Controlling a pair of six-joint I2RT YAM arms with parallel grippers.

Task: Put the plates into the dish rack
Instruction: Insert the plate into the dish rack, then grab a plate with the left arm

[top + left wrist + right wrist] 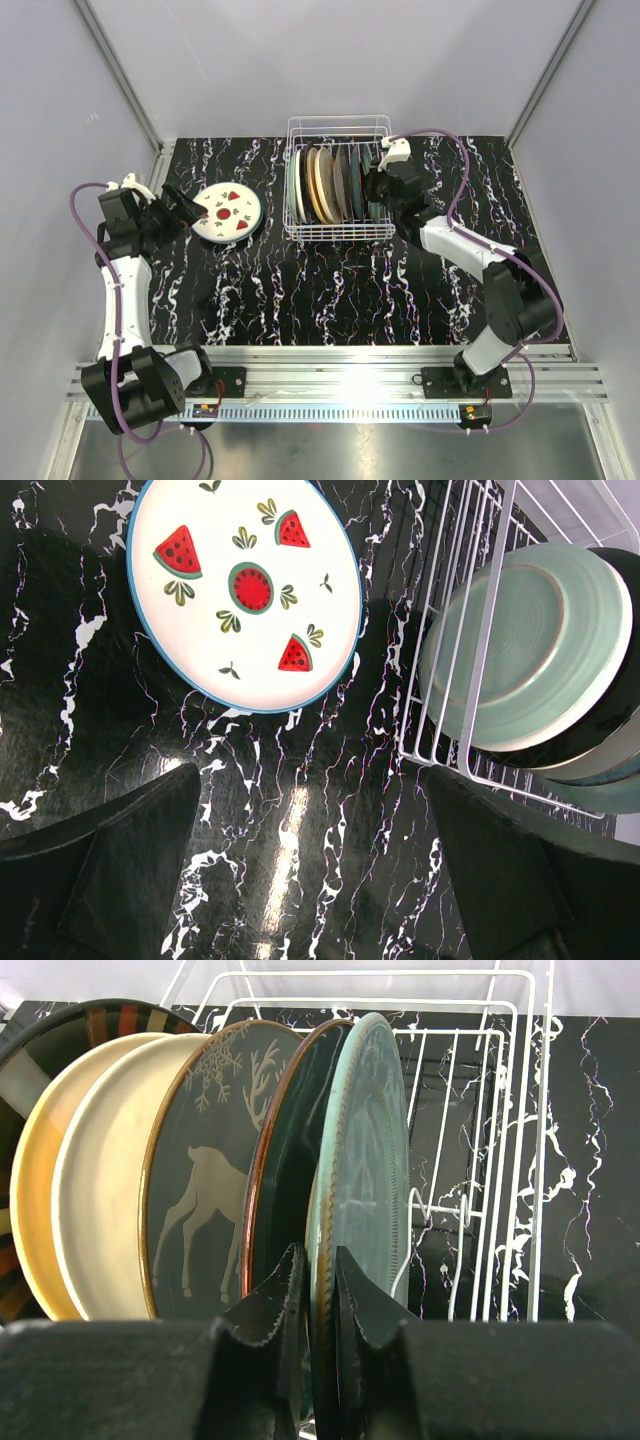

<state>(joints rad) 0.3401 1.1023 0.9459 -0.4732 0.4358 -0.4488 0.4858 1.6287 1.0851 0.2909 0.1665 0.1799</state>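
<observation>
**One plate flat on the table, the others on edge in the rack**

Overhead view: a white wire dish rack (335, 228) stands at 12 o'clock on the black, white-veined marble-look table (330, 290), with a row of round plates (325, 183) standing on edge inside it. A white round plate with a blue rim and red watermelon slices (227, 213) lies flat on the table at 8 o'clock from the rack, well apart from it. The left gripper (192, 207) sits at 9 o'clock from that plate, just beside its rim. The right gripper (372, 188) reaches into the rack's 3 o'clock end.

Left wrist view: the left gripper (320, 870) has its two dark fingers (120, 870) spread wide over bare table, holding nothing. The watermelon plate (245, 590) lies at 11 o'clock, clear of both fingers. At 2 o'clock a pale green glazed plate (530, 640) leans against the rack's wire wall (470, 680), its underside to the camera, with darker plates behind it.

Right wrist view: the right gripper (318, 1330) is clamped on the lower rim of a pale green ribbed plate with a brown edge (365, 1160), one toothed finger (262, 1330) on each face. At 9 o'clock from it stand a dark plate with a copper rim (295, 1160), a dark plate bearing a pale deer (215, 1190) and cream plates (100, 1210). Empty rack wires (480, 1160) stand at 3 o'clock.
</observation>
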